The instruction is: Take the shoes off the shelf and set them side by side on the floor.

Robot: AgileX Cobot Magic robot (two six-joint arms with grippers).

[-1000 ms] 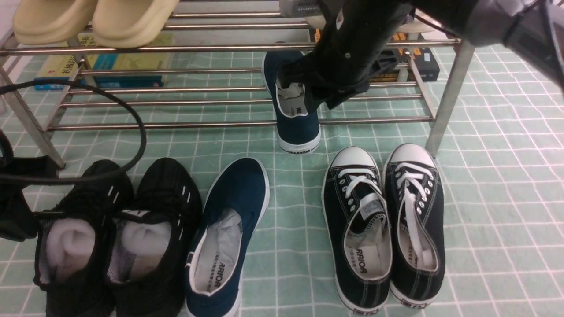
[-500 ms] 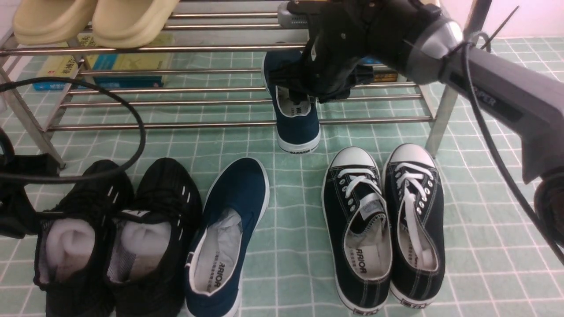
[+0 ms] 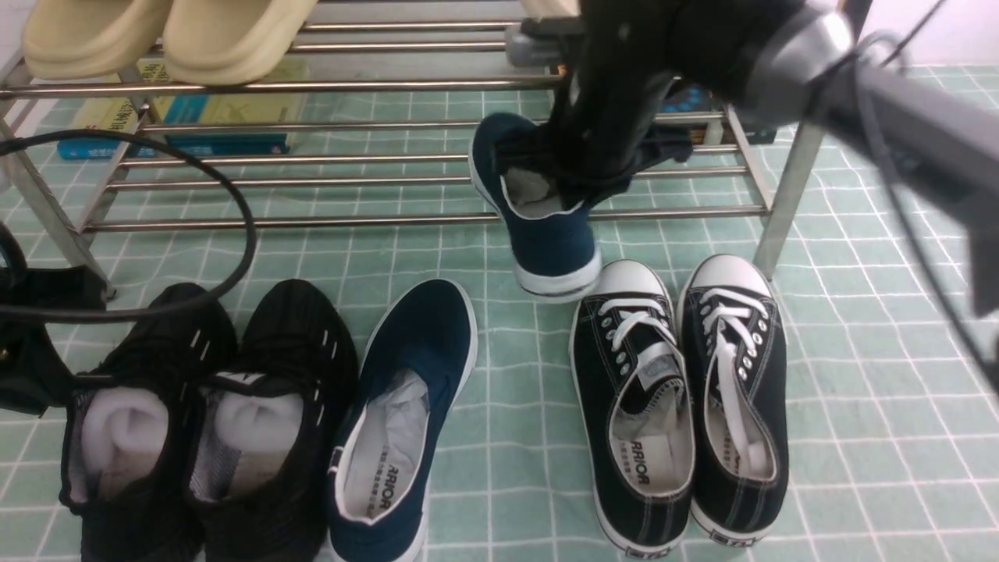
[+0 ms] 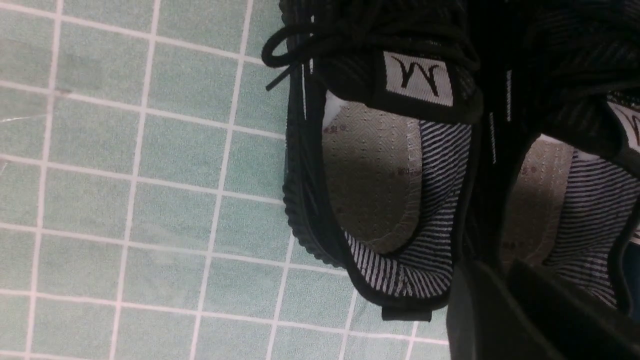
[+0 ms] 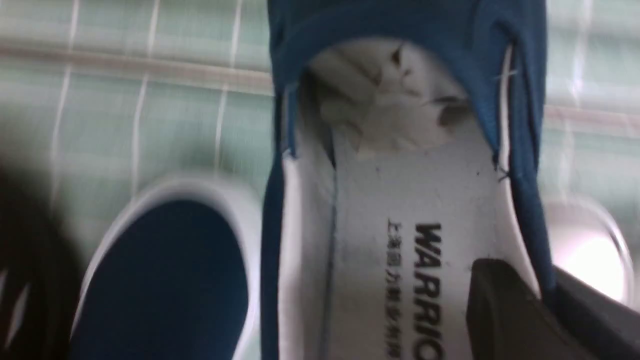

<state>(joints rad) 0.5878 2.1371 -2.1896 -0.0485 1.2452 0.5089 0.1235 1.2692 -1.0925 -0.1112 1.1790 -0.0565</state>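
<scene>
One navy shoe (image 3: 546,234) hangs tilted, heel toward me, at the shelf's (image 3: 312,221) lower front bar. My right gripper (image 5: 545,285) is shut on its side wall, one finger (image 5: 500,310) inside on the white lining and the other outside. The shoe's (image 5: 410,150) paper stuffing shows in the toe. The second navy shoe (image 3: 406,421) lies on the floor (image 3: 858,351) to the left, toe toward the shelf; its toe (image 5: 165,270) also shows beside the held one. My left gripper (image 4: 500,272) hovers over the black knit sneakers (image 4: 390,165); its dark fingers blur together.
Black knit sneakers (image 3: 203,421) sit at the front left, black white-toed sneakers (image 3: 687,406) at the front right, close to the held shoe's heel. Beige slippers (image 3: 172,35) rest on the top tier, books (image 3: 195,129) lie under the shelf. A black cable (image 3: 242,234) loops at left.
My right gripper has closed on the navy shoe's side wall and shifted it slightly at the lower bars, with its heel now by the white-toed sneaker. The left arm barely moved.
</scene>
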